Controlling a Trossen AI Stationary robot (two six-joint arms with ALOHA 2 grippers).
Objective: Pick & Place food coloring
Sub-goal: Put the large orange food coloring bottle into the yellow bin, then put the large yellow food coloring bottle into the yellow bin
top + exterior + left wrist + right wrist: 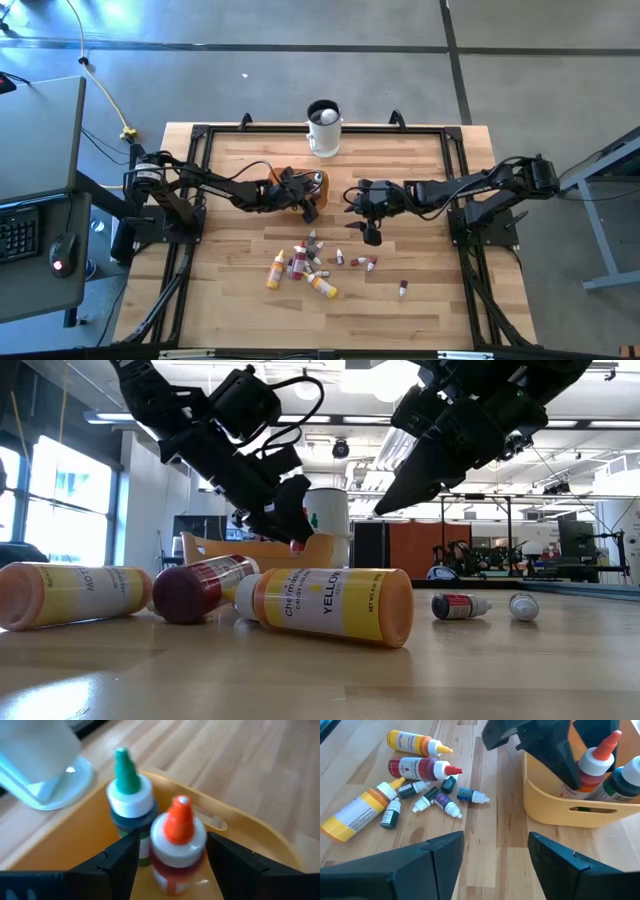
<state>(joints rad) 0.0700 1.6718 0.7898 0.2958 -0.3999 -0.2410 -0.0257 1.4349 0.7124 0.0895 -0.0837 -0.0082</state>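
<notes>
An orange bowl (318,182) with a slotted wall (580,810) stands mid-table. Two food coloring bottles stand upright inside it, one red with an orange cap (177,840) and one dark with a green cap (129,795). My left gripper (172,844) is open over the bowl, one finger on either side of the red bottle. Bare space shows beside one finger. Several more bottles (420,768) lie on their sides on the wood nearer the front edge. My right gripper (495,840) hangs open above the table, right of the bowl, with nothing between its fingers.
A white mug (323,128) stands at the far edge behind the bowl. Large yellow bottles (330,605) and small ones (435,800) form a heap (300,262) front of centre. Stray small bottles (403,289) lie toward the front right. A black frame (455,150) edges the table.
</notes>
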